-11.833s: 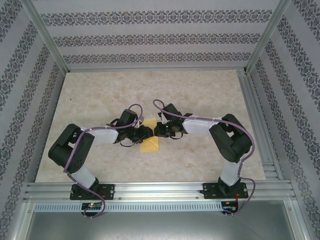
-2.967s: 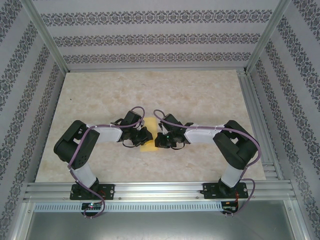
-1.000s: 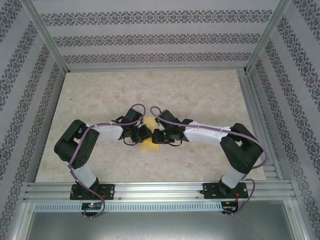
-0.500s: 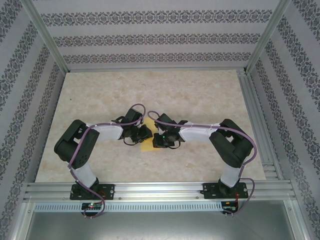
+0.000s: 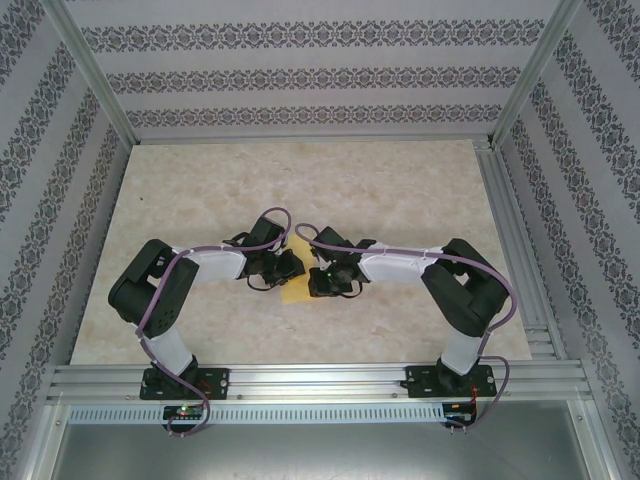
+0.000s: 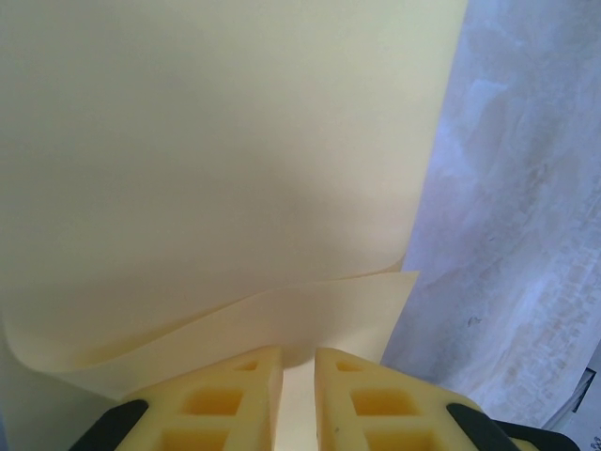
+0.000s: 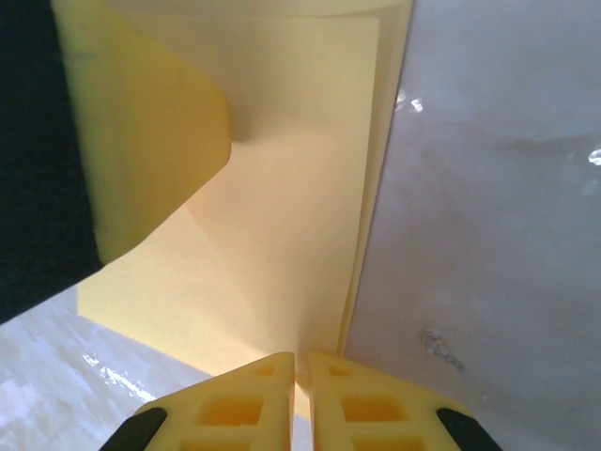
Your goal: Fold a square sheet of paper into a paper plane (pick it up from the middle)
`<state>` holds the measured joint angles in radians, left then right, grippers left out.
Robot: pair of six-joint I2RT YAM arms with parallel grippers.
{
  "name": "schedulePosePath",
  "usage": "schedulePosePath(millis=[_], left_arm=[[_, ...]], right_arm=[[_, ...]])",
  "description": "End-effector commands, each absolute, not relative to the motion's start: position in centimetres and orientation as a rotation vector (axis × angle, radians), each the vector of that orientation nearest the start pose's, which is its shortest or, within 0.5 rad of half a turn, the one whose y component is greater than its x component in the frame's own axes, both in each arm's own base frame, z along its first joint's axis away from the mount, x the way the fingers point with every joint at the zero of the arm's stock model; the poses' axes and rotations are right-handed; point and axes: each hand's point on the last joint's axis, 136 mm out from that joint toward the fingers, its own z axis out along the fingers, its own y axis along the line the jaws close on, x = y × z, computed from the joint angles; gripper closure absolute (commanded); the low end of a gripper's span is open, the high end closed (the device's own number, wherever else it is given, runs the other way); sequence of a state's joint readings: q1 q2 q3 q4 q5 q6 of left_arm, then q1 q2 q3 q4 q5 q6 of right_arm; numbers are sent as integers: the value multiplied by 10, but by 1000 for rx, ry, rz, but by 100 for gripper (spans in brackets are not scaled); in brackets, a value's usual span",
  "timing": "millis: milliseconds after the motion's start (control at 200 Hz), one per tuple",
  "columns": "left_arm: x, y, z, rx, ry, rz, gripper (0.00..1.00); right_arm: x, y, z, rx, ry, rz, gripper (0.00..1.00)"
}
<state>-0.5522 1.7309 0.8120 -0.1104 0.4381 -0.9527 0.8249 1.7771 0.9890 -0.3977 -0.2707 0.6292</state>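
The square sheet of paper (image 6: 216, 141), seemingly light and limp, is being pinched at its edges by the nearly closed left gripper (image 6: 299, 371) and right gripper (image 7: 302, 371).

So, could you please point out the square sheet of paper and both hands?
square sheet of paper (image 5: 296, 291), top external view, on its bare near part.
left hand (image 6: 299, 355), left wrist view, midway between its fingertips.
right hand (image 7: 302, 359), right wrist view, midway between its fingertips.

From above, the left hand (image 5: 288, 268) and right hand (image 5: 320, 281) cover most of the paper (image 5: 297, 291); its creases are too small to tell. In both wrist views it runs off the top edge.
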Motion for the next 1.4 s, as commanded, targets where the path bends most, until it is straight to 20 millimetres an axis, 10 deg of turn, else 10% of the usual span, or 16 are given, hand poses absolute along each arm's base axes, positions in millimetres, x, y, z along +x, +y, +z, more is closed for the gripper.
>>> schedulePosePath(millis=[0,604,1019,1394], left_arm=[[274,-249,-1,-417,2919,-891,81],[273,-248,-2,-416,2922,-891,81],[274,-249,0,-413,2917,-894,81],[275,-250,3,-402,2916,-899,81]], right_arm=[[222,321,35,-424,2892,729,86],[206,289,3,-424,3020,543,86],[226,328,57,-428,2832,818,85],[221,324,12,-380,2938,767,86]])
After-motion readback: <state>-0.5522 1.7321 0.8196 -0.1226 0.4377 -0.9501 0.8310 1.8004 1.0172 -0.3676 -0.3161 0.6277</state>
